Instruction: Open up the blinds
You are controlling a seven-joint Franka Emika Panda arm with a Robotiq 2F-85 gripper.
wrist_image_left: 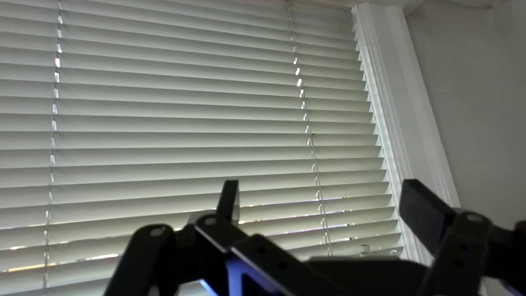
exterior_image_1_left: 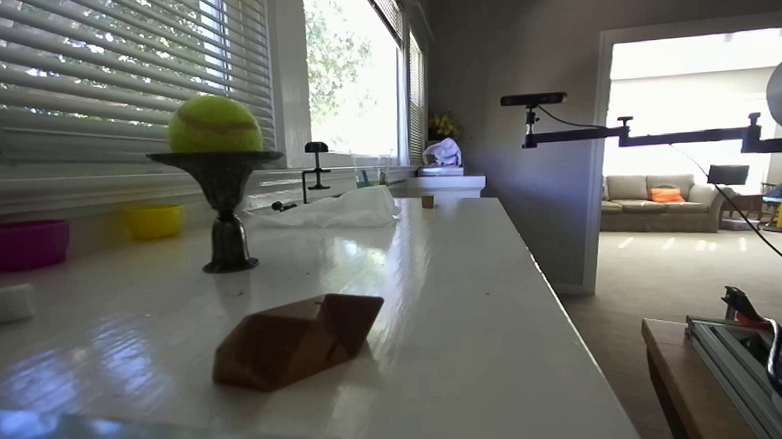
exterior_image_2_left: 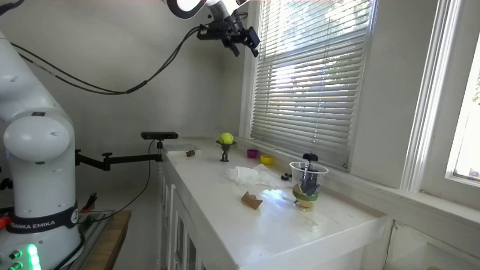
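The white horizontal-slat blinds hang over a window in both exterior views (exterior_image_1_left: 94, 67) (exterior_image_2_left: 307, 93). They are lowered, with light and greenery showing between the slats. In the wrist view the blinds (wrist_image_left: 176, 111) fill most of the picture, their slats tilted nearly shut, with narrow bright gaps low down. Thin cords (wrist_image_left: 302, 94) run down through the slats. My gripper (exterior_image_2_left: 246, 54) is high above the counter, near the window's frame, in an exterior view. In the wrist view my gripper (wrist_image_left: 320, 185) is open with nothing between its fingers; the blinds lie beyond them.
A white counter (exterior_image_2_left: 210, 187) runs below the window. On it stand a tennis ball (exterior_image_2_left: 226, 138) on a dark stand (exterior_image_2_left: 225, 153), a magenta cup (exterior_image_2_left: 252, 153), a yellow cup (exterior_image_2_left: 266, 159) and a clear plastic cup (exterior_image_2_left: 308, 183). White window trim (wrist_image_left: 411, 115) and a wall flank the blinds.
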